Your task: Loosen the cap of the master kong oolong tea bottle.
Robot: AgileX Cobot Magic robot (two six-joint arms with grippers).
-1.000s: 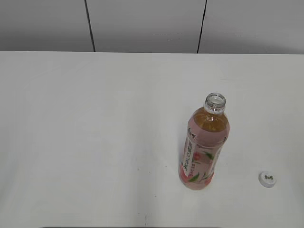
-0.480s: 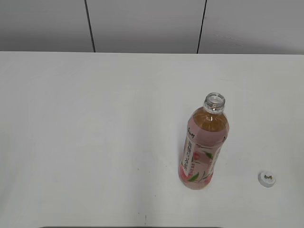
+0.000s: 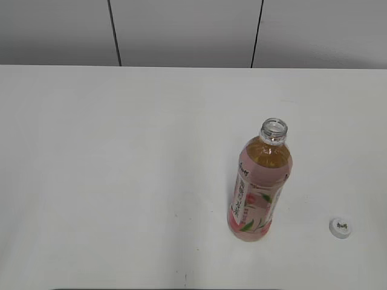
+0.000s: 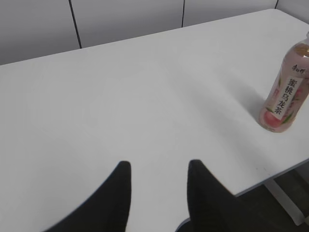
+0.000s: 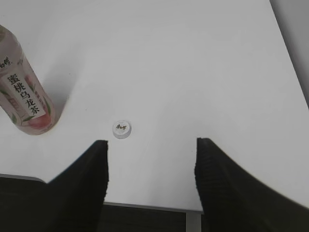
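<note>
The oolong tea bottle (image 3: 260, 190) stands upright on the white table, right of centre, with its neck open and no cap on it. It also shows in the left wrist view (image 4: 285, 94) and the right wrist view (image 5: 24, 92). The white cap (image 3: 340, 227) lies flat on the table to the bottle's right, near the front edge, and shows in the right wrist view (image 5: 121, 129). My left gripper (image 4: 158, 165) is open and empty, far left of the bottle. My right gripper (image 5: 151, 142) is open and empty, high above the table. Neither gripper shows in the exterior view.
The white table (image 3: 121, 157) runs back to a grey panelled wall (image 3: 181, 30). Its front edge (image 5: 145, 205) lies well below my right gripper, and its right edge shows in the right wrist view (image 5: 289, 63).
</note>
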